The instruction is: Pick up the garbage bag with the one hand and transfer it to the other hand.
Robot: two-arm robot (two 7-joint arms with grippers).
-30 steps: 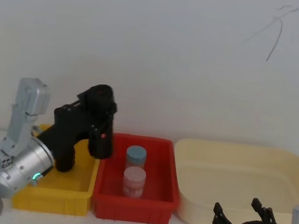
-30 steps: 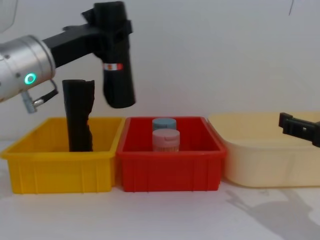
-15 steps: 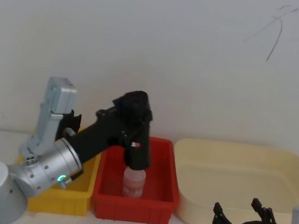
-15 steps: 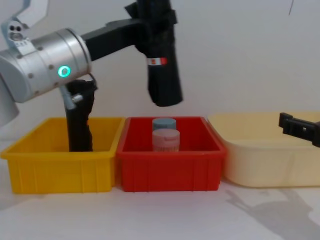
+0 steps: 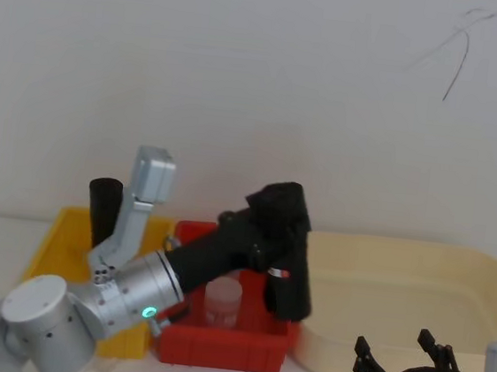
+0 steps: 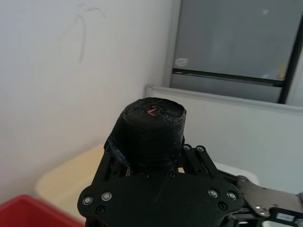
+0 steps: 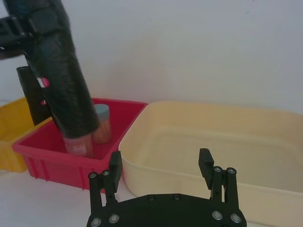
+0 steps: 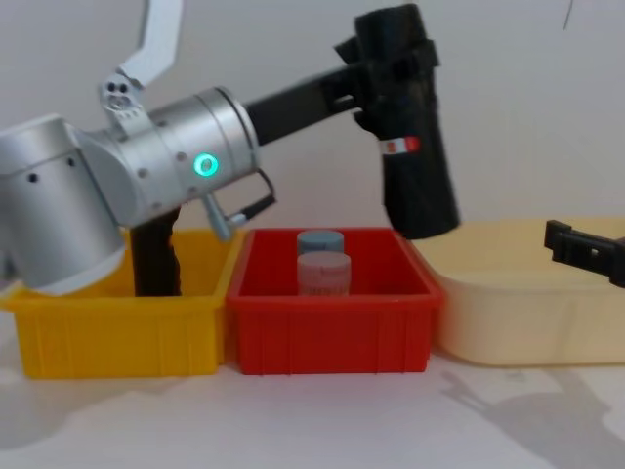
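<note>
Grey panel (image 6: 236, 42) beyond held garbage bag (image 6: 151, 125)

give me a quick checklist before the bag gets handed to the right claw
1. Left claw shut on bag: ok, it clamps the upper end.
2. Bag clear of the bins: ok, its lower end hangs above the red bin's right edge, next to the tub.
3. Free length for a second grip: ok, the part below the label is bare.
4. Right claw open: ok, fingers spread apart.
5. Right claw at the bag: not ok, it sits low by the tub's front, apart from the bag.
6. Bag upright: not ok, it tilts, lower end towards the robot's right.
</note>
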